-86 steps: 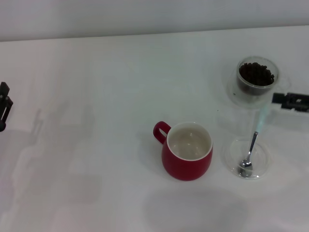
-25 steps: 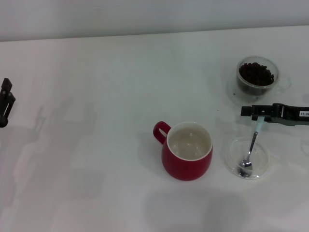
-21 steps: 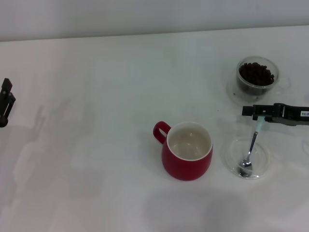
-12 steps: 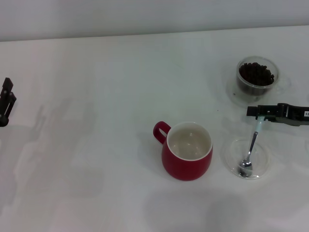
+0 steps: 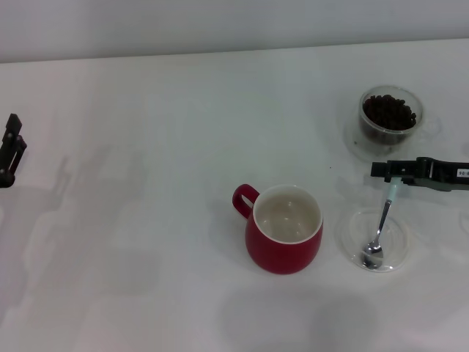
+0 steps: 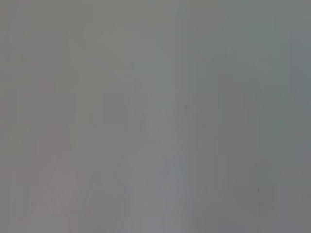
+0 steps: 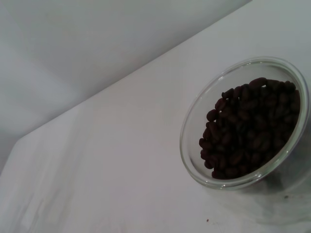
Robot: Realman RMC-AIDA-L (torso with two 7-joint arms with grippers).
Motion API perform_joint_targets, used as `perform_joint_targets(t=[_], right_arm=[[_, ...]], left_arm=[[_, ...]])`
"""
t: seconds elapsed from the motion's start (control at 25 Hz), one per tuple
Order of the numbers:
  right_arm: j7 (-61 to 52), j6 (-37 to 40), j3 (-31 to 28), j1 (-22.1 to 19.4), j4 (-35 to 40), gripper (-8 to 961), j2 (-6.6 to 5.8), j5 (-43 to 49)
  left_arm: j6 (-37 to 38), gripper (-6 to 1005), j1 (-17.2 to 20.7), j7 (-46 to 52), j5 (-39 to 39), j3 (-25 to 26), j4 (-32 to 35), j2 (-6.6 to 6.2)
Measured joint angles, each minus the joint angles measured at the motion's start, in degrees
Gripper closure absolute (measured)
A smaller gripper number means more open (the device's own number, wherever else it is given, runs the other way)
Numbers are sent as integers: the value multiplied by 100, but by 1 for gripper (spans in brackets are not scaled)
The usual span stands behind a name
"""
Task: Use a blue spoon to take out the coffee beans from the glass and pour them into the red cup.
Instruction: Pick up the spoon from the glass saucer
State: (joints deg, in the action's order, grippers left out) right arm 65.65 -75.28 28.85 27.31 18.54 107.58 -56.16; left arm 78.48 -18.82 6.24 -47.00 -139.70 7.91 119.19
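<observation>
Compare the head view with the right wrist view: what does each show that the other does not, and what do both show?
Only the head view shows the red cup, the blue spoon resting in a shallow glass dish, the right gripper above the spoon's handle, and the left gripper far off. The right wrist view adds a corner of the table. Both show the glass of coffee beans.
</observation>
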Motion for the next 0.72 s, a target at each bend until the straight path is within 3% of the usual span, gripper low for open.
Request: perform_joint_targets(t=[0.52,0.72], right_arm=[[5,-9,30,-36,0,484,-48,4],[24,-11,93,-39,0,553,-39,8]], left_arm=[[-51,314,7,14,-2,-8,10,5],[-53,313,10,20,1,-16,23,15]])
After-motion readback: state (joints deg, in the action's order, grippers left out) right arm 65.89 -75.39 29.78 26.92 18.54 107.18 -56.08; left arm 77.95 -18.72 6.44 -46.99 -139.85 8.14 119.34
